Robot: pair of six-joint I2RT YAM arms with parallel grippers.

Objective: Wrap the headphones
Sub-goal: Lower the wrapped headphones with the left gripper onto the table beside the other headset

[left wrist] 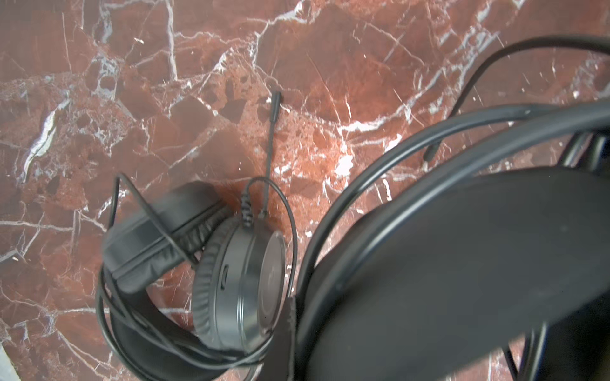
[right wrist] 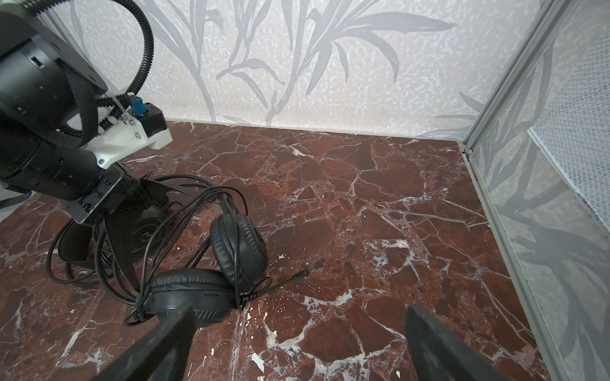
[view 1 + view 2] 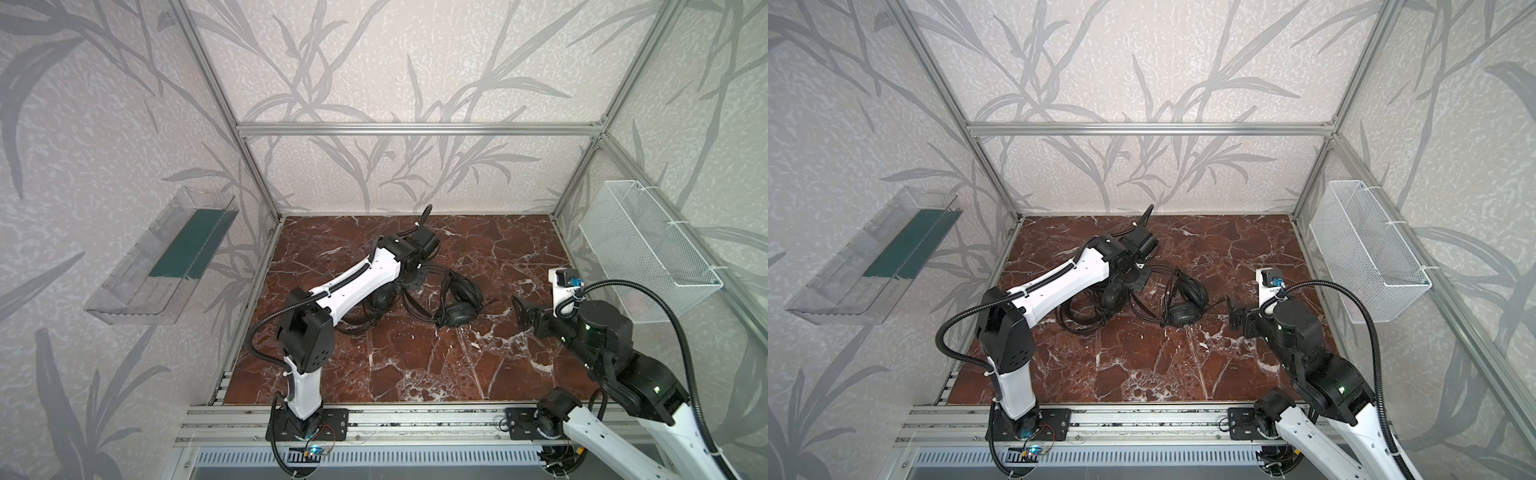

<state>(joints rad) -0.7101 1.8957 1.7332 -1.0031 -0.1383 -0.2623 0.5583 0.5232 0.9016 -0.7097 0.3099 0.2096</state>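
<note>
My right gripper (image 2: 297, 316) stands wide, empty — a headset (image 2: 239, 250) just beyond its fingers (image 2: 158, 344); my left gripper (image 3: 414, 281) is closed at the other headset (image 2: 147, 227).

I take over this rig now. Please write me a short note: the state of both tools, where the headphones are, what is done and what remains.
Left tool: shut, low at the headset under the left arm; what it pinches, I cannot tell.
Right tool: open, empty, beside the second headset, not touching it.
Both headsets lie on the table, cables in loose tangled loops.
Done: no cable looks tidy yet. Left: wrap both.
</note>
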